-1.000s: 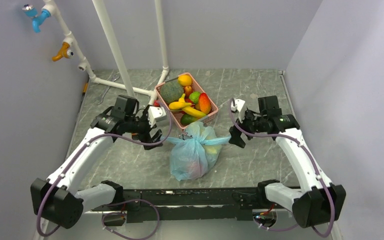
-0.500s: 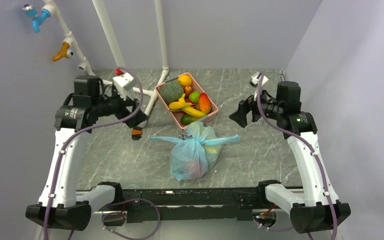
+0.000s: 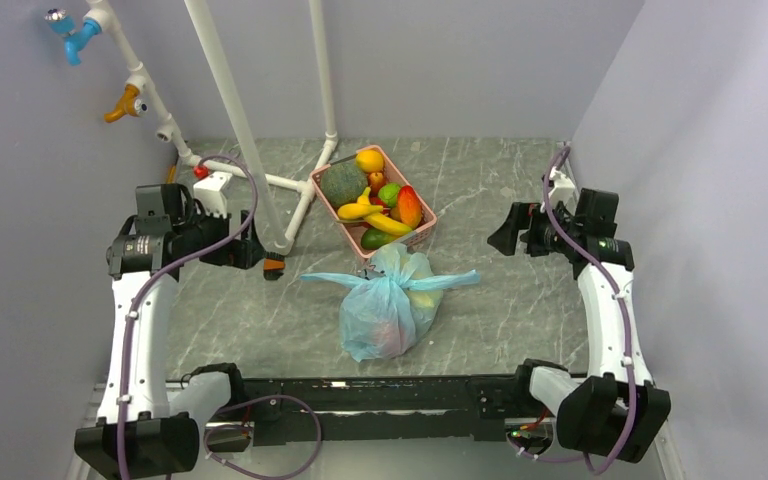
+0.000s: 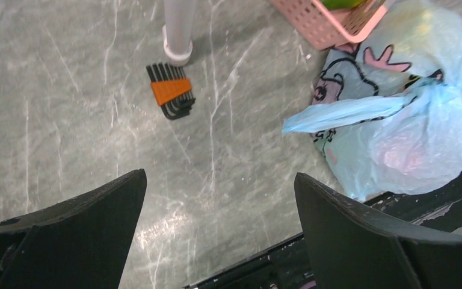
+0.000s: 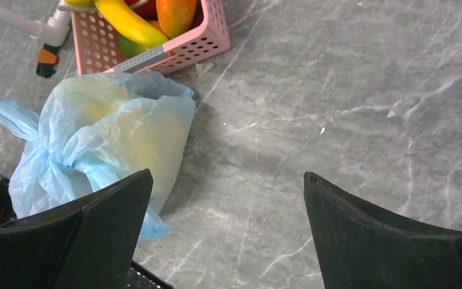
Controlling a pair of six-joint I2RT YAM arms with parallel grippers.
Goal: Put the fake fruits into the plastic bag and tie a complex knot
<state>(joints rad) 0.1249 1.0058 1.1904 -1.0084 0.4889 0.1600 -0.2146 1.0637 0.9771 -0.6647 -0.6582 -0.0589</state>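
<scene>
The left gripper [image 4: 218, 180] is spread wide, with only bare table [image 4: 84, 138] between its fingers. It holds and touches nothing. The right gripper [image 5: 227, 177] is just as wide apart and equally empty, hanging over grey table beside the plastic bag [image 5: 114, 132].

The plastic bag [image 3: 385, 310] lies on the table between the two arms, just in front of the pink basket [image 3: 412, 181] and well apart from both grippers. Its handles are drawn into a knot [image 3: 392, 281] on top, with loose ends sticking out to either side.

What the bag contains is hard to make out: only yellowish and reddish blurs show through the film. The fake fruits [image 3: 372, 212] that can be clearly seen sit in the basket, among them a dark melon, an orange, bananas, a lime and a mango.

From above, both grippers are dark shapes whose opening is hard to judge — the wrist views settle it. The left wrist view shows the cartoon print on the bag [image 4: 397, 138] and a set of hex keys [image 4: 171, 91] in an orange holder by the foot of a white pipe [image 4: 177, 36]. The basket there is cut off at the top edge. The right wrist view shows one corner of the basket [image 5: 210, 36], with a banana and the mango partly cropped.
</scene>
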